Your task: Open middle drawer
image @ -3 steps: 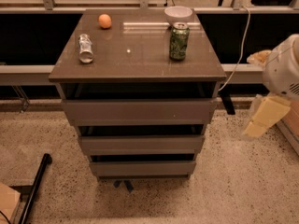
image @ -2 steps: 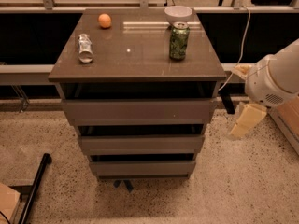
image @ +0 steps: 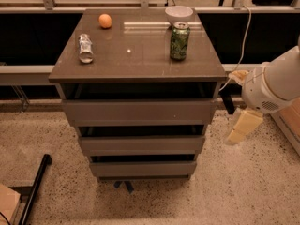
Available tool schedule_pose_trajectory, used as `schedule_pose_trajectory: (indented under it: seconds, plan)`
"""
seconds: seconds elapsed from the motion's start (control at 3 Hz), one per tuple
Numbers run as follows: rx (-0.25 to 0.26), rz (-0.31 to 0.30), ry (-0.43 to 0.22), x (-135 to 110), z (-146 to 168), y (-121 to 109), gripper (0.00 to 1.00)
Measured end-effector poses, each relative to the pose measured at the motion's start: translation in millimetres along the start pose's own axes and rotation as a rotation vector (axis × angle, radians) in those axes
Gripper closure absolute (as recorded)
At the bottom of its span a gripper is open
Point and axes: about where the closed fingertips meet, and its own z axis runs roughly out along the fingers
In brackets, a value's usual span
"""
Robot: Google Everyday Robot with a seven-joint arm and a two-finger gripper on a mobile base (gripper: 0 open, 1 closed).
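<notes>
A grey cabinet with three drawers stands in the middle of the camera view. The middle drawer [image: 141, 144] has its front flush with the other two. My gripper [image: 242, 128] hangs at the right of the cabinet, about level with the top and middle drawers and a little apart from the cabinet's side. The white arm [image: 274, 83] reaches in from the right edge.
On the cabinet top [image: 140, 55] are an orange [image: 105, 21], a crushed silver can [image: 85, 48] lying down, an upright green can [image: 179, 41] and a white bowl [image: 179, 14]. A black pole [image: 35, 186] lies on the speckled floor at lower left. A cable [image: 241, 46] hangs at right.
My arm and gripper have moved left, towards the right side of the cabinet. The drawers and the objects on top have not moved.
</notes>
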Motion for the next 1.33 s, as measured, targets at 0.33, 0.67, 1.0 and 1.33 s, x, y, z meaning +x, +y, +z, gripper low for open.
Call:
schedule_pose_trajectory:
  seconds: [0.33, 0.67, 1.0, 1.33]
  plan:
    - [-0.040, -0.077, -0.108, -7.6, 28.0, 13.1, 0.00]
    - [-0.086, -0.143, -0.210, -7.1, 51.4, 20.3, 0.00]
    - [-0.152, -0.197, -0.336, -5.4, 84.6, 25.4, 0.00]
    - [-0.195, -0.233, -0.427, 1.7, 118.2, 26.8, 0.00]
